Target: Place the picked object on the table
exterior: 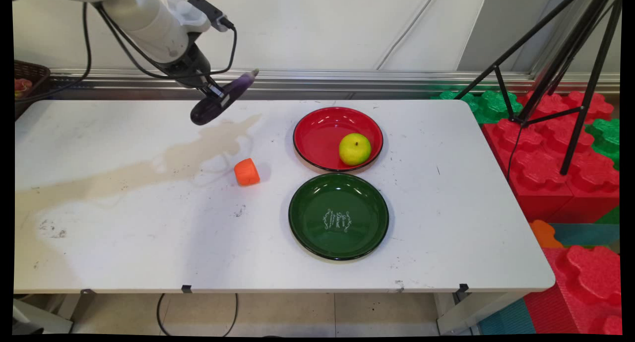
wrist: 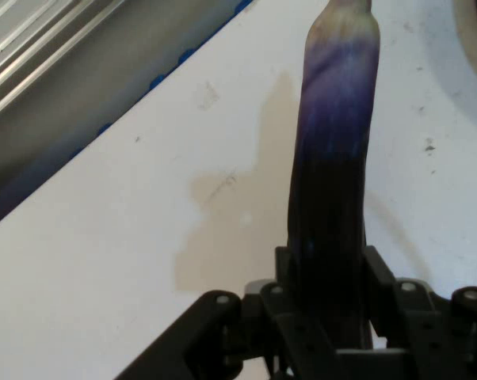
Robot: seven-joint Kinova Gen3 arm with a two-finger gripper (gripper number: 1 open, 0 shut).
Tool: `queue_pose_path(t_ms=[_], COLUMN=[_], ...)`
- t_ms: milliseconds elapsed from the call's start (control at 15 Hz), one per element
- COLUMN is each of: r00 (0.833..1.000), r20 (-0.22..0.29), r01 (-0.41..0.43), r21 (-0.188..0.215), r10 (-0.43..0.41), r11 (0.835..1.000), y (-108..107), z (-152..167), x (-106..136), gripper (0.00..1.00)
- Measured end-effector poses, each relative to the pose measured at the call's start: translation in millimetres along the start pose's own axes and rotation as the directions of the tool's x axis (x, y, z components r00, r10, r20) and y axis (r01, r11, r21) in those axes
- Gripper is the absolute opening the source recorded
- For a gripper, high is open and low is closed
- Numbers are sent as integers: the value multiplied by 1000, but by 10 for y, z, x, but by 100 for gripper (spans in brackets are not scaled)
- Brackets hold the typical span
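Gripper point(exterior: 217, 97) clenched on eggplant point(exterior: 224, 98), held above surface point(exterior: 124, 223) near back edge. Eggplant long axis tilted, stem end pointing up-right, dark bulb end down-left. Right of it: orange block point(exterior: 246, 171), apple point(exterior: 354, 149) in red plate point(exterior: 317, 133), green plate point(exterior: 339, 216).

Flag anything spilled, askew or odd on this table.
The arm's tan shadow runs across the white table from its left edge toward the orange piece, not a spill. The gripper holds a purple eggplant tilted above it.
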Motion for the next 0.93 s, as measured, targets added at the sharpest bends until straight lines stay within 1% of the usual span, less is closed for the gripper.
queue_pose_path(t_ms=[200, 533, 933], r00=[1000, 997, 993], r20=[26, 71, 105], r01=[0, -17, -54], r21=[0, -17, -60], r10=[0, 18, 60], r11=[1000, 1000, 997], y=[-14, 30, 181], z=[187, 561, 1034], x=[54, 167, 302], gripper=[0, 0, 0])
